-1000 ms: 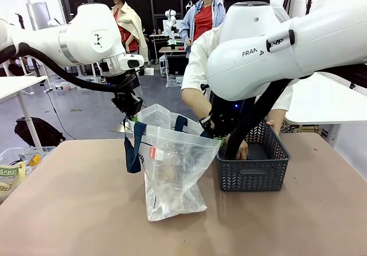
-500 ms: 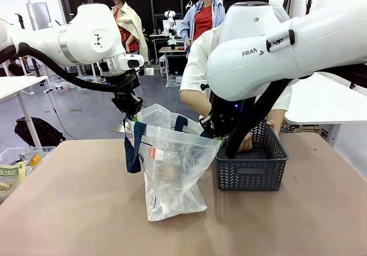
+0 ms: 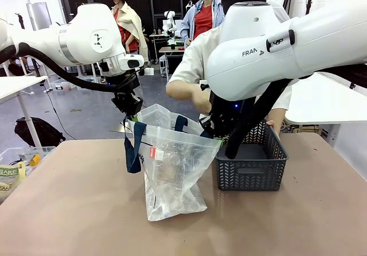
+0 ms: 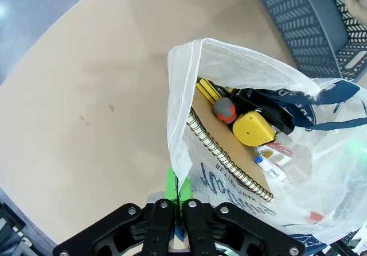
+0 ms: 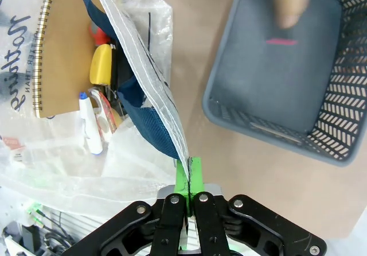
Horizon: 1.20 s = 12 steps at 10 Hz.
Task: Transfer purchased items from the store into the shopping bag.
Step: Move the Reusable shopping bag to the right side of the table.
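The shopping bag [image 3: 175, 164] stands open on the table, its rim stretched between my two grippers. My left gripper [image 3: 132, 116] is shut on the bag's left rim [image 4: 179, 178]. My right gripper [image 3: 207, 131] is shut on the right rim [image 5: 184, 167]. Inside the bag lie a brown spiral notebook [image 4: 229, 152], a yellow item [image 4: 253, 128], a red-and-grey one [image 4: 223, 109] and a white tube [image 5: 90, 127]. The store [image 3: 249, 173] stands just right of the bag, with a thin red streak [image 5: 281, 41] on its floor. The person's hand [image 3: 200, 99] hovers behind the bag; I cannot tell what it holds.
The person stands at the far side, directly behind the bag and basket. A clear box with packets [image 3: 11, 173] sits at the table's left edge. My right arm's big white link [image 3: 275, 49] crosses above the basket. Bare tabletop [image 3: 86, 210] lies in front of the bag.
The person's hand has risen out of the basket and moved left toward the bag's opening. Both arms and the bag have stayed put.
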Each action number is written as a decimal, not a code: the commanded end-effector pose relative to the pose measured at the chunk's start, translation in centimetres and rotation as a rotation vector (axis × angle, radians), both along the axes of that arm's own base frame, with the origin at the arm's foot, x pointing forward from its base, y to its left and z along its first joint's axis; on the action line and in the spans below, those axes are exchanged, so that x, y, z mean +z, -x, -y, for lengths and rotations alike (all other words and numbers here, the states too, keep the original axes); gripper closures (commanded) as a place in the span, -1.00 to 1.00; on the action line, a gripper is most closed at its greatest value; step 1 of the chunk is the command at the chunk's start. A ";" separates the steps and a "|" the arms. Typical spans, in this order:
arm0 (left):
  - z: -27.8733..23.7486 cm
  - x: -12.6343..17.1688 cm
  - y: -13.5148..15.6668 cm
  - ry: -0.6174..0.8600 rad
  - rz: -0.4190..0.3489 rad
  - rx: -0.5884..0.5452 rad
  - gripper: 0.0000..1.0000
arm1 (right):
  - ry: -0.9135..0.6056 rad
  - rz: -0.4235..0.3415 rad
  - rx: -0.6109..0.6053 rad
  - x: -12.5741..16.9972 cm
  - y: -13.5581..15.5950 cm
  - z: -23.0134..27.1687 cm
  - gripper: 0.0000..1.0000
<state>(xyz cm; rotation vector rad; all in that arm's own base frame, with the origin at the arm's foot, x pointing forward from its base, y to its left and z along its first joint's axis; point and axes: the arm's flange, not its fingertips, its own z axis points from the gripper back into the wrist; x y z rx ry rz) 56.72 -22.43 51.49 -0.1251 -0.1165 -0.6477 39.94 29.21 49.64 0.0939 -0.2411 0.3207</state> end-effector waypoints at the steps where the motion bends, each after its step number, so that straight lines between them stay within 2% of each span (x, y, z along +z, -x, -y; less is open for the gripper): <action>1: -0.2 0.0 0.3 0.000 0.004 0.013 1.00 | -0.004 0.002 -0.005 0.0 0.1 0.1 1.00; 9: 0.0 0.0 0.0 0.000 0.000 0.000 1.00 | 0.000 0.000 0.000 0.0 0.0 0.0 1.00; 12: 1.0 -0.3 -0.4 0.061 -0.036 -0.071 1.00 | 0.055 0.047 0.112 0.7 0.4 -1.8 1.00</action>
